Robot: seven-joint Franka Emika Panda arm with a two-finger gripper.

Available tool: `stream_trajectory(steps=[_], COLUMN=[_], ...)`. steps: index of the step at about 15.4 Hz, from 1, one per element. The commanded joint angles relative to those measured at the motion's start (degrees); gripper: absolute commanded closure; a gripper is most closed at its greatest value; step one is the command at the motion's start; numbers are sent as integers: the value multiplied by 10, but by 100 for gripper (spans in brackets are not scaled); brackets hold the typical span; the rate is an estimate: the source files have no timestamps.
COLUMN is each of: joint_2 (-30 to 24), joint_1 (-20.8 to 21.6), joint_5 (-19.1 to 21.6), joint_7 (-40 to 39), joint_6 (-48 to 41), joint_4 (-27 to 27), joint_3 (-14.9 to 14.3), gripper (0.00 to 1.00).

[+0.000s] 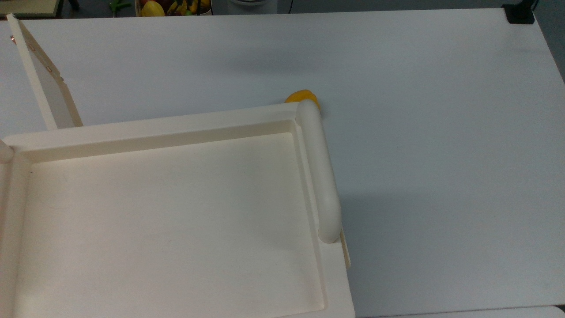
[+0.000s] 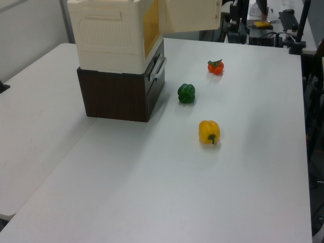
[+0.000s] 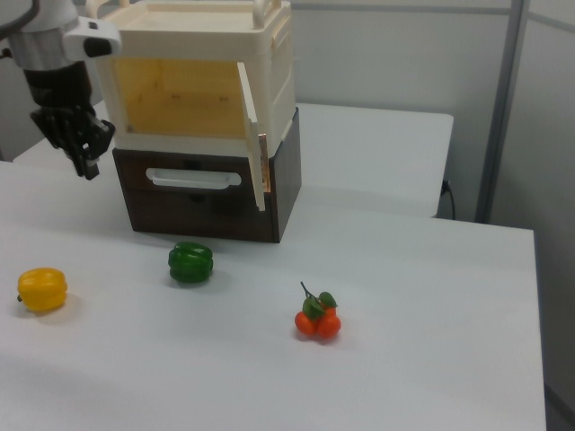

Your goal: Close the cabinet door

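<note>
The cabinet (image 3: 278, 63) is a cream-white box with a recessed top (image 1: 154, 128), standing on a dark brown drawer unit (image 2: 114, 96). Its yellowish inside is exposed. The cabinet door (image 3: 251, 126) stands swung out, edge-on in the right view, hinged at the right view's right side of the opening. It also shows as a thin panel (image 1: 42, 77) at the top view's left, and as a flat panel (image 2: 190, 15) in the left view. My gripper (image 3: 89, 167) hangs shut and holding nothing at the right view's left of the cabinet, apart from the door.
On the white table lie a yellow pepper (image 3: 42, 289), a green pepper (image 3: 190, 262) before the drawer handle (image 3: 193, 180), and a bunch of red-orange tomatoes (image 3: 316, 321). The thick rounded bar (image 1: 320, 176) runs along the cabinet top's edge.
</note>
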Motion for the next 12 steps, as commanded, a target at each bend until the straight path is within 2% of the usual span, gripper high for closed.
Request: stream_trajectory(steps=[1, 4, 7, 9, 12], joint_2=[-8, -2, 11, 34, 77], joint_1=[-17, -25, -30, -33, -43], joint_5=[7, 7, 23, 69, 151], joint_7=[-52, -134, -162, -162, -164], joint_6=[-25, 1, 76, 171, 323], joint_4=[-5, -6, -11, -13, -13], joint_3=[-59, -126, -183, -213, -222], gripper=[100, 100, 100, 100, 100])
